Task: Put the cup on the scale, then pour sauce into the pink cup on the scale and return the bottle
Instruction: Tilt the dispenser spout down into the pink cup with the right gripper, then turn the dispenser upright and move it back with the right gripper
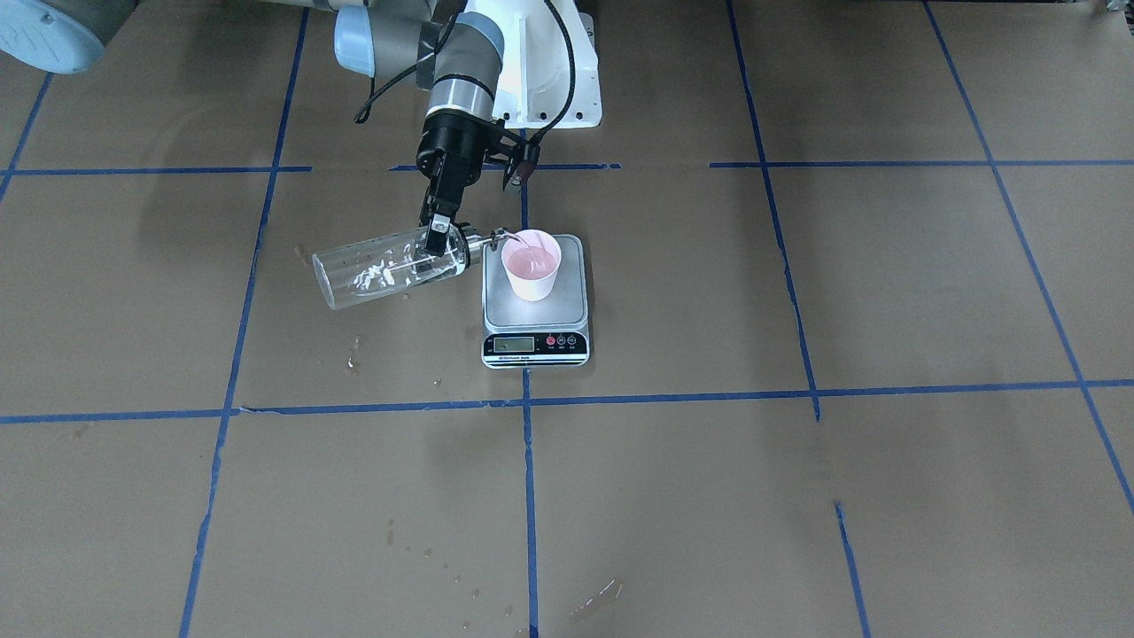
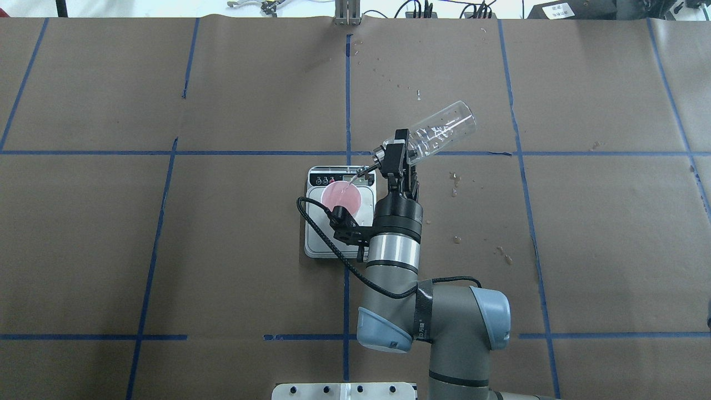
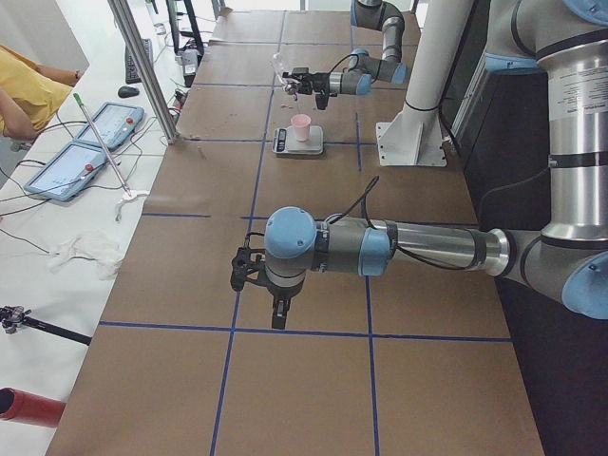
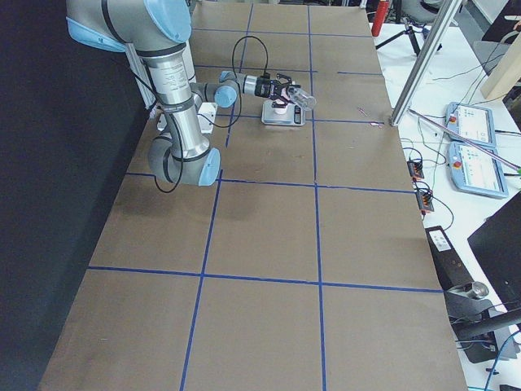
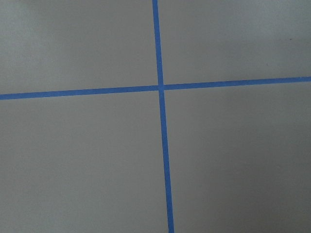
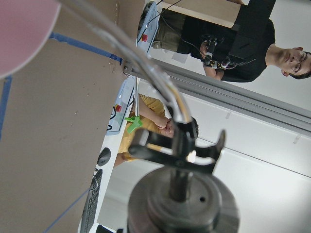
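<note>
**Bottle tipped over the cup, pour in progress**

From the operators' side, looking left to right, the clear glass bottle (image 1: pixel 390 266) comes first. It is held in the air and tipped far over, with its base out to the left. Only glints of the clear sauce (image 1: pixel 379 275) show along its lower wall, so I judge it nearly drained. The right gripper (image 1: pixel 436 239) has its fingers clamped across the bottle's shoulder, just behind the metal collar. The thin metal spout (image 1: pixel 496 237) reaches over the rim of the pink paper cup (image 1: pixel 532 263). The cup stands upright on the digital kitchen scale (image 1: pixel 509 310), inside the platform's edges, and its inside looks glossy with liquid.

The left gripper (image 3: pixel 249 273) hangs over bare paper, well apart from the scale. I cannot tell whether its fingers are apart or together.

Several things could go wrong from here:
- The spout is close to the cup's rim, so a small swing while righting the bottle could knock the light cup over or push it off the platform.
- A drip off the spout on the way up would land on the scale or the paper. Wet spots (image 1: pixel 353 354) already mark the paper nearby.
- The bottle's long body sticks out from a grip near its neck, so it could twist between the fingers.

The scale's display and the print on its black strip are too small to read. I can see no brand or label on the bottle or cup.
</note>
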Available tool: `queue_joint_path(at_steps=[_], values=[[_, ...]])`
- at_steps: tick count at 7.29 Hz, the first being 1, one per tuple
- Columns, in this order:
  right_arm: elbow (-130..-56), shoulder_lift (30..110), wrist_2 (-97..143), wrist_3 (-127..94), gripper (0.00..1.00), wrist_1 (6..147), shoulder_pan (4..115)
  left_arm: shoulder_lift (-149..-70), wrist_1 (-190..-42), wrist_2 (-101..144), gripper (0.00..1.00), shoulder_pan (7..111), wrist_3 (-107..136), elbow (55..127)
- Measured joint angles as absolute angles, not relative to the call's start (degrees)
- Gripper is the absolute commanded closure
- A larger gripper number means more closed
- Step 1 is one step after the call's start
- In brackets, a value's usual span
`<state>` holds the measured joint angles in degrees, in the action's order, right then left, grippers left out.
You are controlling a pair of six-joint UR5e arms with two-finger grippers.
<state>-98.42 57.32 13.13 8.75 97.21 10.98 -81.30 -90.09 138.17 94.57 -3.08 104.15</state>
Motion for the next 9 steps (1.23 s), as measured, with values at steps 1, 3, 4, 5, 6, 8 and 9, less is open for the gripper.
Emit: queue_joint_path(at_steps=[1,3,4,5,6,8,9], values=[[-98.82,57.33,14.63,5.37,1.00,97.10,10.98,-81.30,-90.09,138.17,0.00,94.57,-3.09,104.17],[-102.61,58.58,19.06,-1.61,1.00,94.91,10.94,-81.30,-90.09,138.18,0.00,94.57,-3.10,104.28],[-104.23,60.56,20.36,-4.35,1.00,89.49,10.82,-81.30,-90.09,138.20,0.00,94.57,-3.10,104.34],[-104.92,62.46,22.23,-6.06,1.00,81.59,10.87,-81.30,-90.09,138.20,0.00,94.57,-3.14,104.44],[-105.20,63.76,24.94,-7.42,1.00,73.39,11.21,-81.30,-90.07,138.21,0.00,94.57,-3.15,104.64],[-105.94,64.75,28.47,-11.74,1.00,63.32,12.67,-81.30,-90.07,138.17,0.00,94.56,-3.16,104.99],[-106.99,64.87,29.37,-12.94,1.00,61.86,13.63,-81.30,-90.08,138.18,0.00,94.52,-3.16,105.18]])
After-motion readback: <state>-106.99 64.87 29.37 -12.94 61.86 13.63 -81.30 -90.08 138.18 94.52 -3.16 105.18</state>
